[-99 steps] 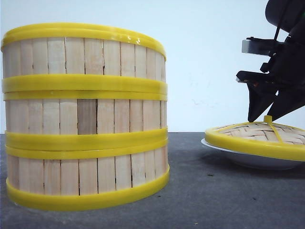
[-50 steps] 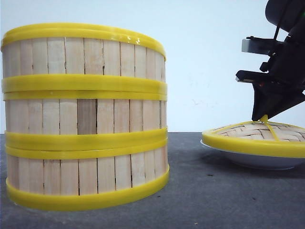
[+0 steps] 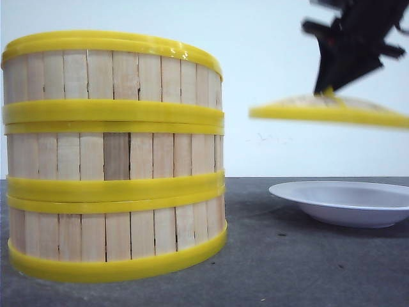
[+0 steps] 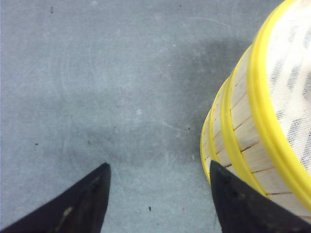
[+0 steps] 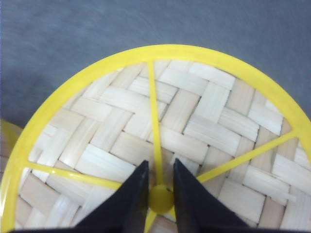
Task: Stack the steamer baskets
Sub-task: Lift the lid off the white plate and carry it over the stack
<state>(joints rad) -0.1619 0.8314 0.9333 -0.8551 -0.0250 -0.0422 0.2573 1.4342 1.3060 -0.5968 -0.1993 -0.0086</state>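
Three steamer baskets (image 3: 115, 153) stand stacked at the left of the front view, pale slats between yellow rims. The same stack of baskets (image 4: 252, 131) shows in the left wrist view, with my left gripper (image 4: 158, 170) open over bare table right beside it. My right gripper (image 3: 329, 86) is shut on the yellow knob (image 5: 160, 199) of the woven bamboo lid (image 3: 329, 110). It holds the lid in the air to the right of the stack, well above the white plate (image 3: 342, 201). The right wrist view shows the lid (image 5: 194, 121) from above, with the right gripper (image 5: 160, 167) pinching its knob.
The white plate rests on the grey table (image 3: 275, 268) at the right. A white wall (image 3: 268, 64) stands behind. Grey table surface (image 4: 97, 87) lies under the left gripper.
The right gripper closed on the lid's knob and lifted the lid off the plate, up and a little leftward. The stack has not moved.
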